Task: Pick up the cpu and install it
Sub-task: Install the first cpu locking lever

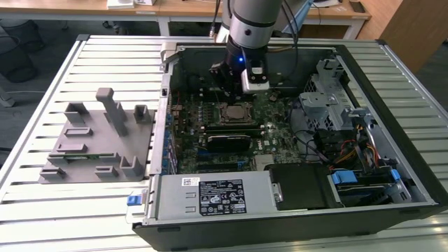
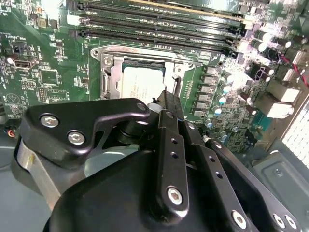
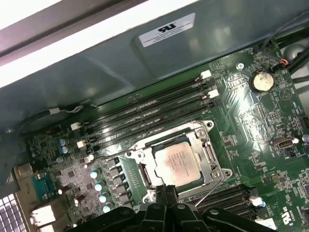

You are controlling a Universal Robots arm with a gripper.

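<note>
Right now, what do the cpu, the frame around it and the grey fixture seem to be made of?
The cpu: brushed silvery metal top, dull sheen. The socket frame: bright stamped metal, shiny edges. The grey fixture: probably matte plastic, with no gloss.

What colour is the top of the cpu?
Silvery-white, on the cpu, best in the first wrist view.

Open computer case (image 1: 392,157) lying flat on a slatted table (image 1: 42,63), centre-right of the exterior view, holding a green motherboard (image 1: 273,131), a silver power supply (image 1: 210,197) along its lower edge, a grey drive cage (image 1: 336,100) at upper right and a bundle of cables (image 1: 343,152) at right. Grey fixture (image 1: 91,142) with upright blocks, on the table at left of the case. In the first wrist view: black memory slots (image 3: 145,111) across the centre, round coin battery (image 3: 263,81) at upper right, white label (image 3: 166,29) on the case wall at top.
</note>
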